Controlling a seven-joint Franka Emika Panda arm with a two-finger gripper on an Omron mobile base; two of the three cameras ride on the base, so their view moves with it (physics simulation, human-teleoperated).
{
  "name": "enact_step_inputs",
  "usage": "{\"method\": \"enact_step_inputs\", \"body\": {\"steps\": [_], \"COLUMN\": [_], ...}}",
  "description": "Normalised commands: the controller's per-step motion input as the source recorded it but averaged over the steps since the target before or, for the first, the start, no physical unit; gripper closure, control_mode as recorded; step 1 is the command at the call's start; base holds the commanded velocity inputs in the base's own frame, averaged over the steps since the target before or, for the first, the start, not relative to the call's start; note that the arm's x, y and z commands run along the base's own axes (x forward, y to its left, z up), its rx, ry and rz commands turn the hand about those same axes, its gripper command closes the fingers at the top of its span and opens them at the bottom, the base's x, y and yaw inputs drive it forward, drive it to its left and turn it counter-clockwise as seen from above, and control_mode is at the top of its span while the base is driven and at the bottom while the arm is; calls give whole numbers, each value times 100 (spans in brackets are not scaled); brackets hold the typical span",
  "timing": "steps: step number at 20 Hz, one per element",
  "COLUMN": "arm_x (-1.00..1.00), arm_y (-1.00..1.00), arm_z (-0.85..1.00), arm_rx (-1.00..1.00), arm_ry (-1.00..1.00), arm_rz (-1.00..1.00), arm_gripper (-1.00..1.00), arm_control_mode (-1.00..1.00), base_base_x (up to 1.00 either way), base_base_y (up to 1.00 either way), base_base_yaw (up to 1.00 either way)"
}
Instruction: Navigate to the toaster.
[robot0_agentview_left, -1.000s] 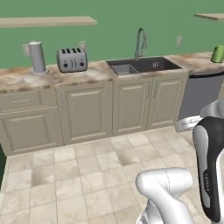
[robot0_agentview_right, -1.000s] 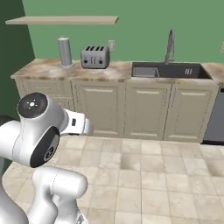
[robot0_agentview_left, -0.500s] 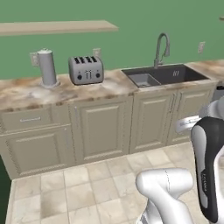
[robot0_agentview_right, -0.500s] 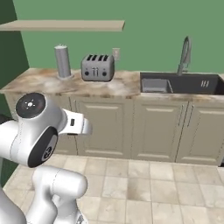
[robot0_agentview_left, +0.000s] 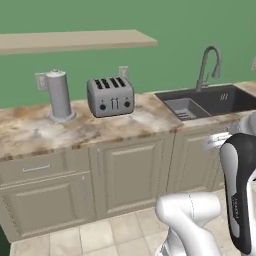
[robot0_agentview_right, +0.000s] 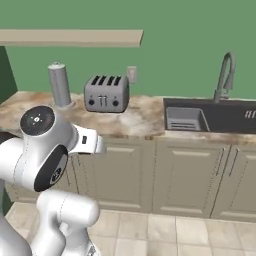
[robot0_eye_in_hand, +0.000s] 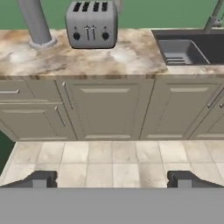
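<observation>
Closer now than a moment ago, since my base has driven in, the toaster (robot0_agentview_left: 110, 96) stands upright at the far side of the counter (robot0_agentview_left: 115, 127), ahead of me. Left of it stands a grey cylinder (robot0_agentview_left: 59, 94); right, the sink (robot0_agentview_left: 210, 102). My hand (robot0_eye_in_hand: 112, 178) hangs released, fingertips apart, above the floor (robot0_eye_in_hand: 109, 162).

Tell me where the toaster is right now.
The toaster sits on the counter against the wall, between the grey cylinder on its left and the sink.

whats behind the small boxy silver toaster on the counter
Behind the small boxy silver toaster, a pale wall outlet plate shows on the green wall. The toaster covers the plate's lower part and the counter strip behind it.
</observation>
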Motion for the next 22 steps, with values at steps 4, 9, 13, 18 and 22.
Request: {"method": "enact_step_inputs", "body": {"steps": [4,9,13,18,22], "arm_x": [0,0,0,0,0], "arm_y": [0,0,0,0,0], "arm_z": [0,0,0,0,0], "arm_rx": [0,0,0,0,0], "arm_ry": [0,0,0,0,0], "arm_rz": [0,0,0,0,0], "arm_gripper": [-100,-100,-100,-100,-100], "arm_control_mode": [100,100,100,100,100], "base_base_x": [100,100,100,100,100], "base_base_y": [51,47,40,24,7], "base_base_yaw": [0,0,0,2,9]}}
